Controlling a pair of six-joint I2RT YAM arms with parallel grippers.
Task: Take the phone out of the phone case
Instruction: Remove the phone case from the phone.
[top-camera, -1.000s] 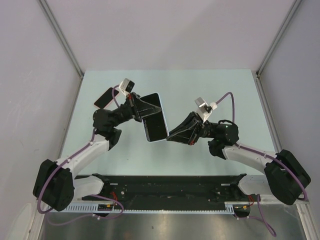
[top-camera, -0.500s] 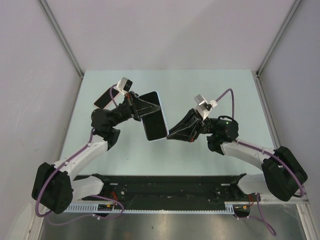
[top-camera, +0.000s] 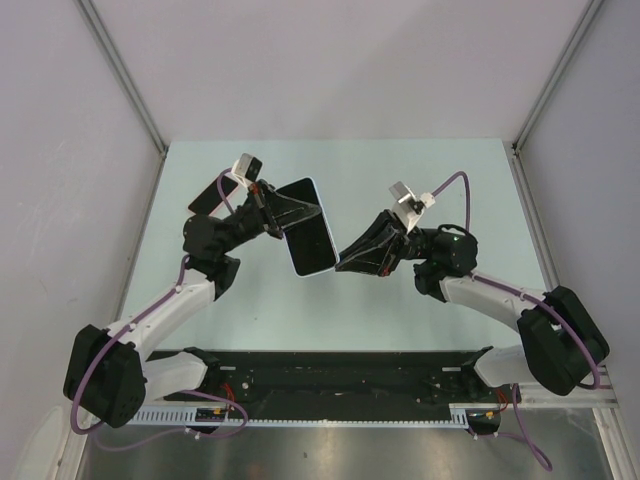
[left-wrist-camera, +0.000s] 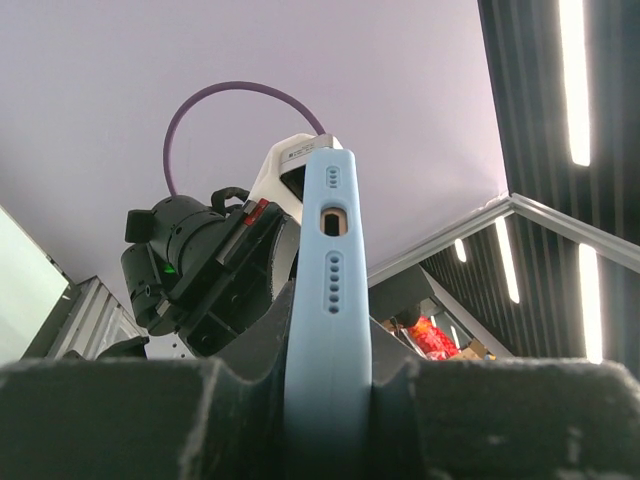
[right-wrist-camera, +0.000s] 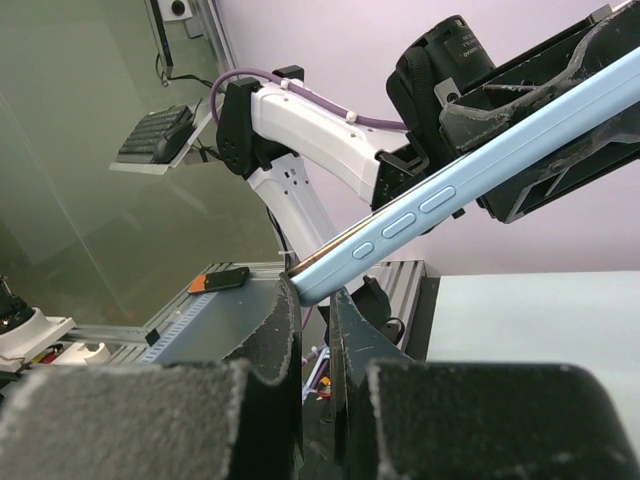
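The phone in its light blue case (top-camera: 309, 241) is held in the air above the table, screen up and tilted. My left gripper (top-camera: 286, 216) is shut on its far end; in the left wrist view the case's edge (left-wrist-camera: 328, 290) stands between the fingers of that gripper (left-wrist-camera: 328, 420). My right gripper (top-camera: 340, 266) meets the phone's near right corner. In the right wrist view the case (right-wrist-camera: 450, 190) slants down to the gripper (right-wrist-camera: 318, 298), and its corner sits pinched between the two nearly closed fingertips.
A flat dark object (top-camera: 207, 196) lies on the pale green table (top-camera: 420, 190) at the far left, behind the left arm. Grey walls enclose the table on three sides. A black rail (top-camera: 330, 370) runs along the near edge.
The left gripper has lifted the phone slightly up and away. The right gripper has moved slightly, and its tips are still at the phone's near corner.
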